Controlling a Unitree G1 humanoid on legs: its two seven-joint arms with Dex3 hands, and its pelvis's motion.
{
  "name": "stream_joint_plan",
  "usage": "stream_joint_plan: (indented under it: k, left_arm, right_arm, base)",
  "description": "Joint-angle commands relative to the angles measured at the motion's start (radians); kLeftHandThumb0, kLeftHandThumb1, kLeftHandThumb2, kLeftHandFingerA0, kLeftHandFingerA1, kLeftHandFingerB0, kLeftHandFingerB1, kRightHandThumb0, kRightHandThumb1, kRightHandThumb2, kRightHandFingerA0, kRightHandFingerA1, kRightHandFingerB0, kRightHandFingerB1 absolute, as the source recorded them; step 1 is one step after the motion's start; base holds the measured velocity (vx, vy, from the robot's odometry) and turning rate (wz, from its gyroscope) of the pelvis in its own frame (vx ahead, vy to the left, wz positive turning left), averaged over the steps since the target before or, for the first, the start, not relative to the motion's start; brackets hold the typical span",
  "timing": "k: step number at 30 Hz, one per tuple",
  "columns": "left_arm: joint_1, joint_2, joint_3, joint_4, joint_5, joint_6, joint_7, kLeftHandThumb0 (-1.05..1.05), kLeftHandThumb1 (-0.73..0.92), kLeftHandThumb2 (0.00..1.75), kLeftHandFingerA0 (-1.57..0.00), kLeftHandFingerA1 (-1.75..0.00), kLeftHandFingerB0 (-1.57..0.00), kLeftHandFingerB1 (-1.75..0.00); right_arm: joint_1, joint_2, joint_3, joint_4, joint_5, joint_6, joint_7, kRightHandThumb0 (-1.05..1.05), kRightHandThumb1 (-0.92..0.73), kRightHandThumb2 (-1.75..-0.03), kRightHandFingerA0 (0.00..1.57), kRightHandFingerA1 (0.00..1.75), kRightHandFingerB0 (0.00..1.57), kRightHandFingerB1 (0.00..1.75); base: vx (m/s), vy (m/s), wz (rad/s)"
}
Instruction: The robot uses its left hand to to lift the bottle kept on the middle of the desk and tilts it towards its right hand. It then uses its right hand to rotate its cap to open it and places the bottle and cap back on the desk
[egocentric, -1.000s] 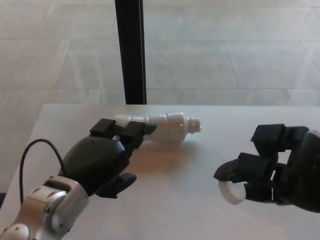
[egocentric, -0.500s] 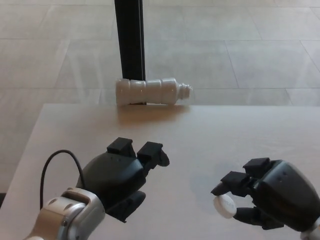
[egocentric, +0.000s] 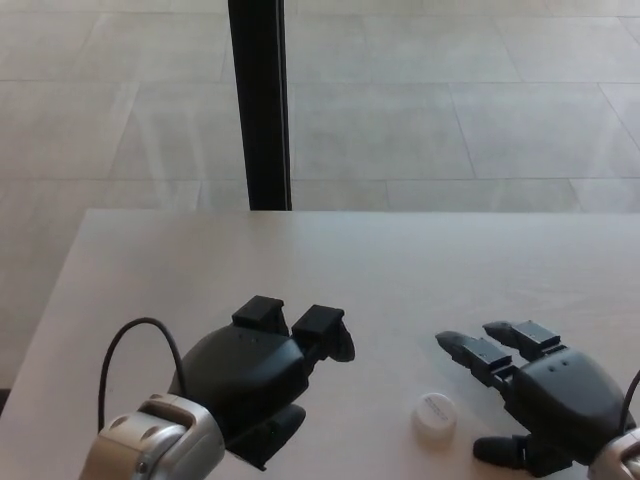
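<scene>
White cap (egocentric: 434, 415) on desk (egocentric: 420, 270) between empty left hand (egocentric: 262, 375) and right hand (egocentric: 545, 400).

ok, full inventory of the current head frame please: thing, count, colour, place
desk: 1, pale beige, fills the lower half of the view
cap: 1, white, lying on the desk near the front edge, just left of the right hand, not touching it
bottle: none in view on the desk
post: 1, black, upright behind the desk's far edge, left of centre
floor: pale grey tiles, beyond the desk
cable: 2, black, one looping up from each wrist
left hand: 1, black, low left over the desk, holding nothing
right hand: 1, black, low right, fingers apart, empty
</scene>
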Motion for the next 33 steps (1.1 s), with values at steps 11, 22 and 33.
stream_joint_plan:
  k: [11,22,33]
  left_arm:
    - [0.092,0.005,0.056,-0.058,0.026,0.171,-0.076,-0.12,0.55,1.12,-1.23,-1.43,-1.03,-1.26]
    - [0.264,0.029,0.299,-0.029,-0.204,0.032,0.054,-0.10,0.80,0.74,-0.79,-1.49,-0.68,-0.78]
    - [0.436,-0.033,0.803,0.093,-0.529,0.004,0.085,-0.38,0.70,0.64,-0.79,-1.42,-0.57,-0.74]
  right_arm:
    - [0.104,-0.053,-0.070,-0.228,0.162,0.339,0.491,-1.05,-0.61,-0.99,0.00,0.21,0.00,0.06]
    - [0.308,-0.173,-0.463,-0.589,0.584,0.329,0.618,-1.01,-0.66,-1.03,0.00,0.14,0.00,0.13]
    - [0.448,-0.212,-1.047,-0.425,0.897,0.329,0.545,-0.70,-0.50,-0.85,0.02,0.23,0.14,0.39]
  base:
    - [0.00,0.000,0.00]
    - [0.00,0.000,0.00]
    - [0.00,0.000,0.00]
